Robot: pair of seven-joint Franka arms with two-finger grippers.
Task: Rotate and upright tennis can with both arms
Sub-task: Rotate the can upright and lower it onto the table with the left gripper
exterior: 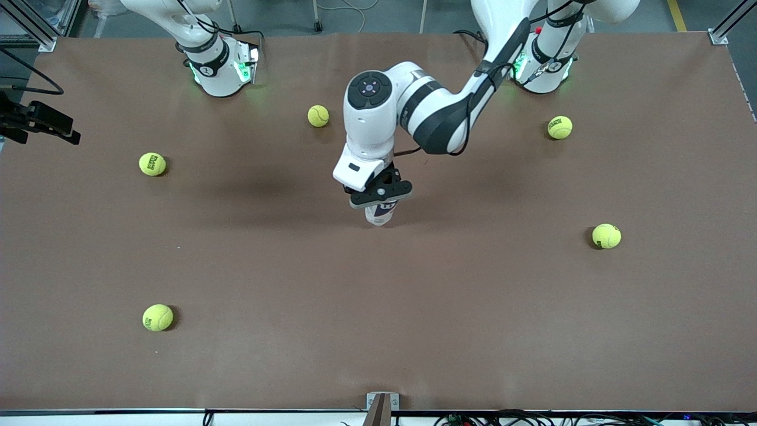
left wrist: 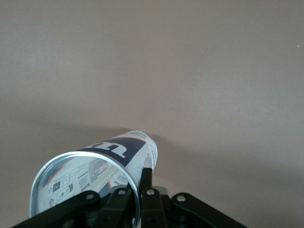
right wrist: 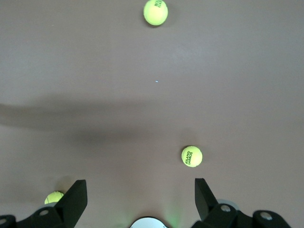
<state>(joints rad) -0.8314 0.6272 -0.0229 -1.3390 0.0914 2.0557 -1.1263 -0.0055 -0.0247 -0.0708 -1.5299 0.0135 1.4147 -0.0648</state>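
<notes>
Mid-table, one tennis can [exterior: 379, 213] stands gripped by the left tool [exterior: 380, 192] — five balls [exterior: 152, 164] around; right tool [right wrist: 140, 197] wide.

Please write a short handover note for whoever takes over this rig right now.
Left gripper: over the middle of the table, at the open top rim of the tennis can, one finger outside the wall; grip looks closed but not certain.
Right gripper: open, empty, waiting high near its base.
The can appears upright or nearly so, bottom end on the table. Five tennis balls lie scattered.
Left: confirm it stands, release, withdraw.
</notes>
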